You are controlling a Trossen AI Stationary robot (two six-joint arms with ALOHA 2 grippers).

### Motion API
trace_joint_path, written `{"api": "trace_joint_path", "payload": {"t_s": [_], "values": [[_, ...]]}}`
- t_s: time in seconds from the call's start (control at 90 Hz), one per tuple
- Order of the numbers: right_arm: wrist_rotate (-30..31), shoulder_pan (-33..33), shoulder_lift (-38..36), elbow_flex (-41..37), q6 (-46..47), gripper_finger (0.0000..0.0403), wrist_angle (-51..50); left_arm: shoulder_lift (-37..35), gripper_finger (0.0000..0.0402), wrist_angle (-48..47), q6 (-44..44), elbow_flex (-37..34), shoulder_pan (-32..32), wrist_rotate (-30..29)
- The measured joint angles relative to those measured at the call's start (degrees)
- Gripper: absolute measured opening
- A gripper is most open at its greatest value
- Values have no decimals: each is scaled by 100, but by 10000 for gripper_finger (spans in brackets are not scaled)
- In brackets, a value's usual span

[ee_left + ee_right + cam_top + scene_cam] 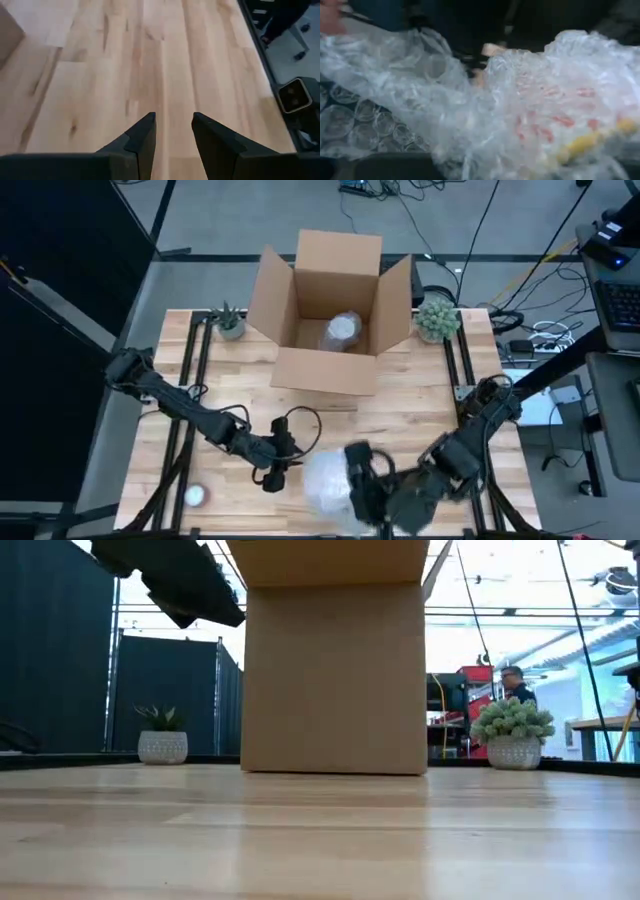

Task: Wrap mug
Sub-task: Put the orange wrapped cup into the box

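Observation:
A bundle of clear bubble wrap [322, 478] lies near the table's front edge. In the right wrist view the bubble wrap [420, 115] fills the picture, and red and yellow marks of the mug [560, 122] show through it. My right gripper [358, 480] is right at the bundle's right side, and the wrap hides its tip. My left gripper [272, 478] hovers just left of the bundle; in the left wrist view it [174, 125] is open over bare wood with nothing between its fingers.
An open cardboard box [335, 300] stands at the table's far middle with a bubble-wrapped item [340, 330] inside. Small potted plants [229, 322] [437, 317] flank it. A small white round thing [195, 496] lies near the front left. A person [516, 680] shows in the room behind.

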Motion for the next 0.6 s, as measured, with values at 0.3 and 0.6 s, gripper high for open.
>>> {"api": "trace_joint_path", "payload": {"t_s": [0.3, 0.6], "values": [[490, -1638, -336, 0, -753, 19, -62, -2, 120, -68, -234, 0, 42, 102], [485, -3960, -94, 0, -722, 19, -320, -2, 120, -80, -133, 0, 91, 130]]}}
